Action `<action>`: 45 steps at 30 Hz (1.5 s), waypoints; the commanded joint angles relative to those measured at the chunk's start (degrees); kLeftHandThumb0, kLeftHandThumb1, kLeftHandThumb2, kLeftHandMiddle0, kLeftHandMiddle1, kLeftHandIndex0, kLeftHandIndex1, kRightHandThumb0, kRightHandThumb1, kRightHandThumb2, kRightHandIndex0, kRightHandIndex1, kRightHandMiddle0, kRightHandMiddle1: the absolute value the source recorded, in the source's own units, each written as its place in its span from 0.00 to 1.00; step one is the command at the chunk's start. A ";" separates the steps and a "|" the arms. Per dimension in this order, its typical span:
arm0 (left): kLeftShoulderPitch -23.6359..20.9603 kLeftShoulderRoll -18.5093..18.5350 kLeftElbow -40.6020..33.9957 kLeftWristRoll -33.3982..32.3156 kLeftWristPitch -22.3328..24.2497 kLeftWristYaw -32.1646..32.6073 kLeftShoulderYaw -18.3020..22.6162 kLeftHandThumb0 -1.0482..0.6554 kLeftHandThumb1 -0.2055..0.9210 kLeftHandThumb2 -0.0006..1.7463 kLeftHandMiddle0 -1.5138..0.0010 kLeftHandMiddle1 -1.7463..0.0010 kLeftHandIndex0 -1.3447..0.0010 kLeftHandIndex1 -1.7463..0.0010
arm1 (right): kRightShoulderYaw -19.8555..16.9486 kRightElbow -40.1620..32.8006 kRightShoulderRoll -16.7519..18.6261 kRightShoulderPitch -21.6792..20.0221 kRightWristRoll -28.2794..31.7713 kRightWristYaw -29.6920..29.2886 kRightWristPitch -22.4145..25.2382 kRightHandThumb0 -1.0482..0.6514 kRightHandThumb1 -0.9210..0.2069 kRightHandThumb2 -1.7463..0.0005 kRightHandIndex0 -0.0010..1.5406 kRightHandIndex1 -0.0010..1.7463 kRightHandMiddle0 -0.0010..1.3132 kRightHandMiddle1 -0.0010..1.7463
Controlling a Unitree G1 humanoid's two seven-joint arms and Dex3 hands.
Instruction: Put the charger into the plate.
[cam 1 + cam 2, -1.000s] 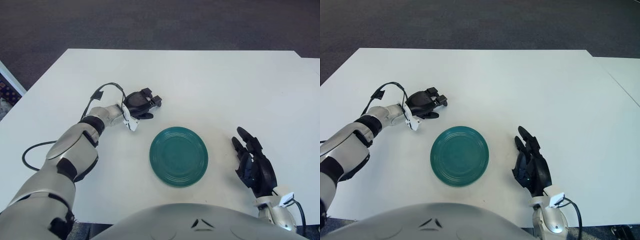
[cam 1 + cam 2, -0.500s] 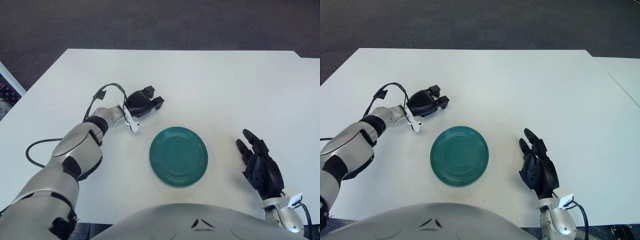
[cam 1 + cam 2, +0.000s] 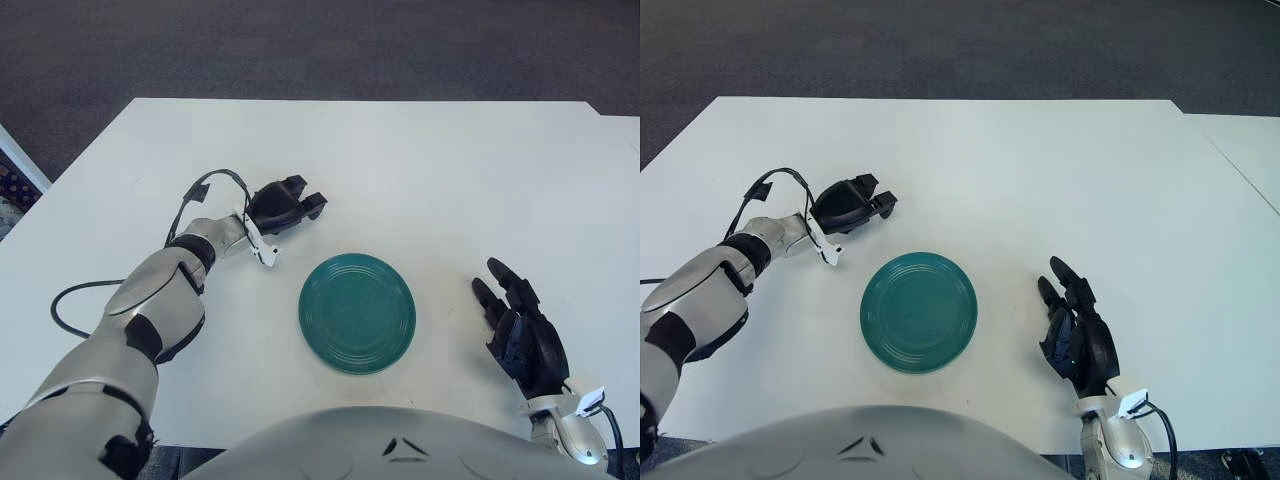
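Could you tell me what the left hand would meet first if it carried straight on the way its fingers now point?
Probably nothing: the left hand points right and slightly away, passing beyond the green plate over bare white table.

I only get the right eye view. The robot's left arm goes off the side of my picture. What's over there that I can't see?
Observer: The left eye view shows a black cable making a loop against the white table, left of that arm. The left hand is up and left of the green plate, and the right hand is right of the plate.
Operator: What's past the table's edge on that side?
Observer: A strip of something dark and speckled shows at the left border of the left eye view, beyond the table's rim. I cannot tell what it is.
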 commanded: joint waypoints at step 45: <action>7.28 3.70 -43.13 -32.11 23.78 -50.69 32.71 0.10 0.98 0.40 0.88 0.76 0.98 0.56 | 3.10 2.67 -0.45 -1.35 -2.38 -1.06 1.14 0.05 0.00 0.42 0.17 0.00 0.00 0.34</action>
